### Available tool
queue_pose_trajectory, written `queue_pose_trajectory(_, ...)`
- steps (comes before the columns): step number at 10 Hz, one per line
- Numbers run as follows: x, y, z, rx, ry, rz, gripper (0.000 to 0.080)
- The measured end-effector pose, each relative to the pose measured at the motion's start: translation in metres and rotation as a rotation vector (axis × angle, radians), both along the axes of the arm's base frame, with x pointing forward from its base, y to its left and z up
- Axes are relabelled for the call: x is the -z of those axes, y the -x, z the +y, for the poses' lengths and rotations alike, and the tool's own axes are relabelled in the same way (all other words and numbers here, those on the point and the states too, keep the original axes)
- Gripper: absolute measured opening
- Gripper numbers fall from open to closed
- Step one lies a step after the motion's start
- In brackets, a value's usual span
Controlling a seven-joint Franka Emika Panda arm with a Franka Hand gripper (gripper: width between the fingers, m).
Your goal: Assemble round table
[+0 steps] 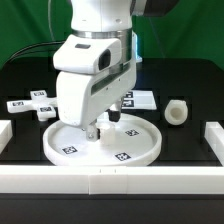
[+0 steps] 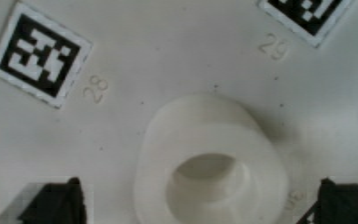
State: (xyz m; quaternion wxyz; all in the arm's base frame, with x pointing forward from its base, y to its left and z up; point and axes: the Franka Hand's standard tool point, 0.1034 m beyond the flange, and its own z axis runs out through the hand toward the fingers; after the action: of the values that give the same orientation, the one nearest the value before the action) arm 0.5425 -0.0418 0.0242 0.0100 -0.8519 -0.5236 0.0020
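Observation:
The large rimmed round disc (image 1: pixel 135 148) lies flat on the black table near the front, with square tags on its face. My gripper (image 1: pixel 97 128) hangs low over the disc's middle. In the wrist view the disc's surface (image 2: pixel 131 90) fills the frame, and its raised central socket (image 2: pixel 206 150) sits between my two dark fingertips (image 2: pixel 51 203). My gripper (image 2: pixel 197 205) is open, with the jaws wide on either side of the socket and holding nothing. The short cylindrical leg (image 1: pixel 176 112) lies at the exterior view's right. The small cross-shaped piece (image 1: pixel 35 104) lies at the exterior view's left.
White rectangular border blocks run along the front (image 1: pixel 110 181) and stand at the exterior view's left (image 1: pixel 5 135) and right (image 1: pixel 214 137). The marker board (image 1: pixel 138 98) lies behind the disc, partly hidden by the arm.

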Motion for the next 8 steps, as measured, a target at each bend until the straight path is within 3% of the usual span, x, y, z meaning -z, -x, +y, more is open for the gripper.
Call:
queue_pose_trajectory(4,0.0068,0.0034,-0.002,0.005,-0.002,0.012,0.0639)
queue_pose_trajectory(5,0.0067,0.0033,-0.0018,0.004,-0.002,0.011,0.0469)
queue_pose_trajectory(6,0.0067,0.0033,-0.0018,0.004,-0.002,0.011,0.0406)
queue_pose_trajectory(8,0.0067,0.0033,-0.0018,0.004,-0.002,0.011,0.0406)
